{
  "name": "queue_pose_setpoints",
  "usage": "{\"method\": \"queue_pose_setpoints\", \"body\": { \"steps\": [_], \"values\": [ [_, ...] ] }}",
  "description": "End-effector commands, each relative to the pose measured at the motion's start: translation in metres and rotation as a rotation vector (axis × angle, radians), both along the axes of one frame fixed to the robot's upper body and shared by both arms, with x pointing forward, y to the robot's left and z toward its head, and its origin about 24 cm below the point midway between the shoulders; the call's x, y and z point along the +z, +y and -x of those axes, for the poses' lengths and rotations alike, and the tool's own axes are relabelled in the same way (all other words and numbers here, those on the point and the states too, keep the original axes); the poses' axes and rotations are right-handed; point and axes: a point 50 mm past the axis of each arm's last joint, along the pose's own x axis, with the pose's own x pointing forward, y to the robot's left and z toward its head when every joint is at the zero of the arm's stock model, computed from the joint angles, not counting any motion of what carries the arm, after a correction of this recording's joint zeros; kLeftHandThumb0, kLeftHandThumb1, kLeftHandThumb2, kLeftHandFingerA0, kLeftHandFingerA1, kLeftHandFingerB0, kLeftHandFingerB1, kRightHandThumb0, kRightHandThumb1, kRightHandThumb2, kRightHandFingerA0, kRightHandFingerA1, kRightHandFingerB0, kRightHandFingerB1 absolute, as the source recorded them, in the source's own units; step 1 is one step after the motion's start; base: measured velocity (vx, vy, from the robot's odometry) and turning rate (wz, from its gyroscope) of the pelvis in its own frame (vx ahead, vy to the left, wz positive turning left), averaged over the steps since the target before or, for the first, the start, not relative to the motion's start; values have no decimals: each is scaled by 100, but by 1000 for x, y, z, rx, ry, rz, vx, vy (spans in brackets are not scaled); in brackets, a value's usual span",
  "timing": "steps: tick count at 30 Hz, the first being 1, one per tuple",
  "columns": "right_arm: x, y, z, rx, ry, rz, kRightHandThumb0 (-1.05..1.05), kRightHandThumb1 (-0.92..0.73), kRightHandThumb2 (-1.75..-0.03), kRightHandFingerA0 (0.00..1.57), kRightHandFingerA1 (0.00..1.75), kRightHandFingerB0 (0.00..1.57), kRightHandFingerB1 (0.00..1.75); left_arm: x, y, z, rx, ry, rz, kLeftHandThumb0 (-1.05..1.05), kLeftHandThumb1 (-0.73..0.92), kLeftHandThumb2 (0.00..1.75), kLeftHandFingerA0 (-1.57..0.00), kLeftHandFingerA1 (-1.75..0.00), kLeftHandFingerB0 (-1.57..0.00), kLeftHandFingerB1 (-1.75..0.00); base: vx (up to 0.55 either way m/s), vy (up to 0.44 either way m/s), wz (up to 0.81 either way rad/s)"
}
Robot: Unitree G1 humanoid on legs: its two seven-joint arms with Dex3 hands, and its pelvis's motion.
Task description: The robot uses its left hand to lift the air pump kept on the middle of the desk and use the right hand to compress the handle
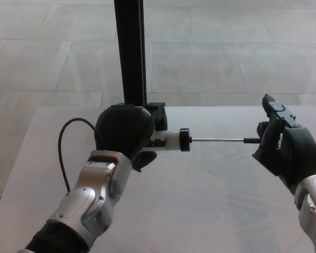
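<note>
The pump [168,142] is held up off the desk [210,200] by the left hand [125,132], roughly over the middle of the desk's far half. It's lying horizontal, with the white barrel sticking out to the right of the hand. The left fingers [142,161] are wrapped tight around the barrel, so most of it is hidden behind the black hand. A black cap [185,139] is seen at the barrel's end, and a thin metal rod [218,139] is stretched out from it toward the right hand [284,150].

The rod's far end and its handle are covered by the right hand, which is set right against them. One right finger [274,108] is pointed up, the rest are curled in; whether the handle is actually clamped can't be told. A black cable [63,153] is looped beside the left forearm, and a dark post [130,52] is seen behind the desk.
</note>
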Motion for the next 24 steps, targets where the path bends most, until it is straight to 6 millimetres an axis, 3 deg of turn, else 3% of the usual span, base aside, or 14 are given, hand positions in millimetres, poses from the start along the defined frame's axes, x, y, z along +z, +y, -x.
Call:
{"method": "queue_pose_setpoints", "body": {
  "steps": [1,4,5,8,9,11,12,15,16,18,20,21,23,24],
  "values": [
    [4,6,2,-6,-34,27,-99,-92,-132,0,13,0,5,8,-5,-2,2,-23,24,-15,56,103,-89,-175,-76,-149,0,0,0],
    [5,10,2,7,-42,45,-102,-92,-133,0,9,0,2,6,-6,-2,3,-25,42,-14,55,104,-90,-175,-75,-147,0,0,0],
    [6,12,0,10,-52,48,-104,-92,-133,0,7,0,1,7,-8,-2,6,-24,43,-14,55,105,-90,-175,-78,-137,0,0,0],
    [6,15,-2,13,-63,45,-100,-92,-132,0,9,0,6,8,-11,-2,6,-31,41,-14,55,105,-89,-175,-77,-146,0,0,0],
    [9,18,-3,19,-86,48,-97,-91,-131,0,11,0,10,8,-12,-4,28,-23,40,-15,52,108,-90,-175,-85,-97,0,0,0],
    [10,19,-4,20,-88,47,-99,-90,-131,0,10,0,9,8,-12,-5,36,-27,29,-15,52,109,-92,-173,-87,-97,0,0,0],
    [12,21,-5,25,-96,50,-96,-87,-130,0,12,0,11,8,-13,-5,44,-16,29,-16,56,104,-93,-169,-86,-79,0,0,0],
    [15,26,-7,33,-106,63,-97,-86,-129,0,10,1,11,6,-13,-7,71,2,41,-21,61,99,-92,-173,-83,-124,0,0,0],
    [15,28,-7,35,-104,58,-92,-84,-128,0,13,1,14,6,-15,-8,82,22,59,-19,65,98,-94,-173,-81,-125,0,0,0],
    [14,31,-8,35,-102,51,-93,-83,-128,0,14,0,13,6,-16,-9,95,25,78,-21,68,92,-90,-175,-78,-146,0,0,0],
    [13,32,-8,37,-107,48,-95,-83,-128,0,13,0,11,9,-17,-10,106,22,76,-22,68,90,-89,-175,-76,-145,0,0,0],
    [13,33,-9,37,-111,53,-95,-82,-128,0,13,0,11,9,-17,-11,119,29,94,-27,72,85,-88,-173,-75,-132,0,0,0],
    [13,33,-9,37,-113,59,-95,-83,-128,0,12,0,11,10,-17,-11,120,29,96,-28,74,85,-91,-175,-75,-139,0,0,0],
    [13,33,-9,34,-109,65,-95,-81,-128,0,12,1,11,10,-18,-12,127,49,78,-33,81,75,-86,-172,-72,-127,0,0,0]
  ]
}}
